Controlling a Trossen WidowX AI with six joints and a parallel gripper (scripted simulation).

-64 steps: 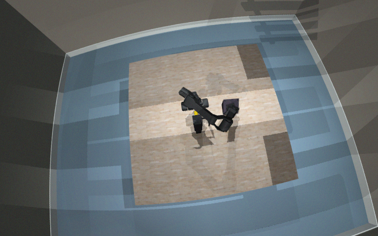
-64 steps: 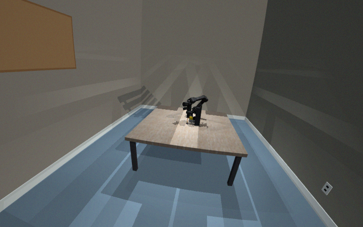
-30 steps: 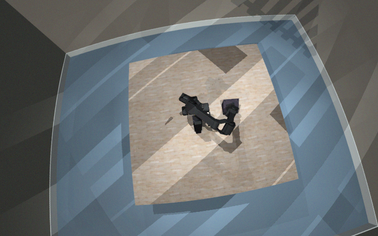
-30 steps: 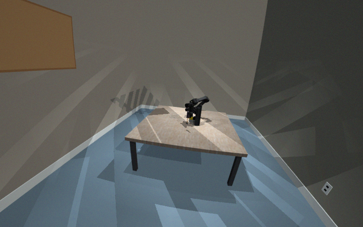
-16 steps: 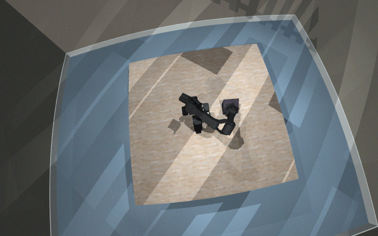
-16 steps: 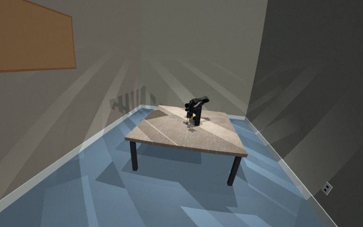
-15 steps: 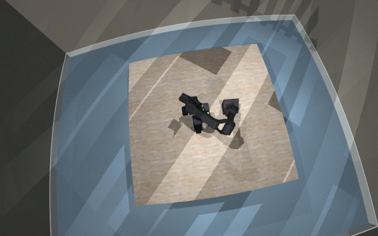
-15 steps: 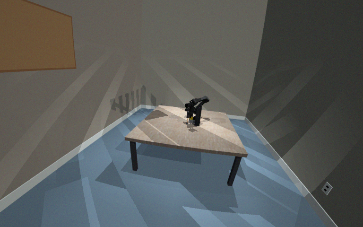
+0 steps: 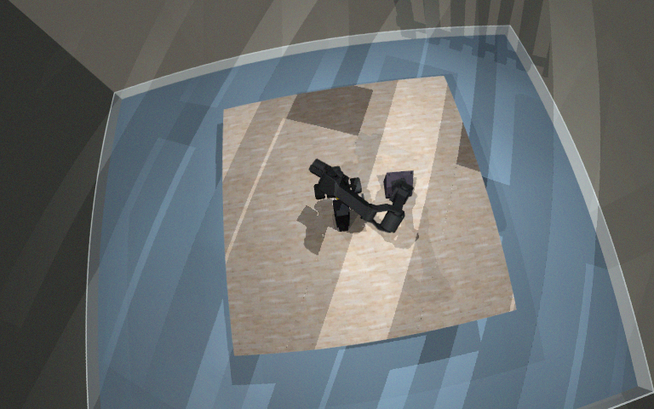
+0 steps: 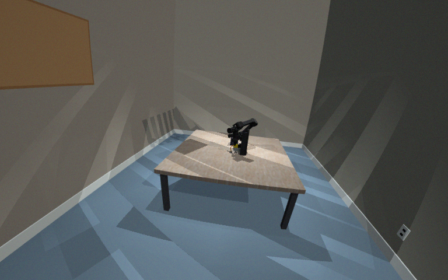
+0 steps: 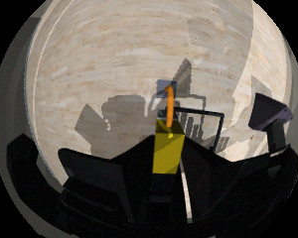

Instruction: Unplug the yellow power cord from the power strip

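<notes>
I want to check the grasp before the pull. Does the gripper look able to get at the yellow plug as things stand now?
Yes, it seems so: the gripper is already shut on the yellow plug, which sits between its fingers. The orange cord runs away from it, nothing blocking.
</notes>
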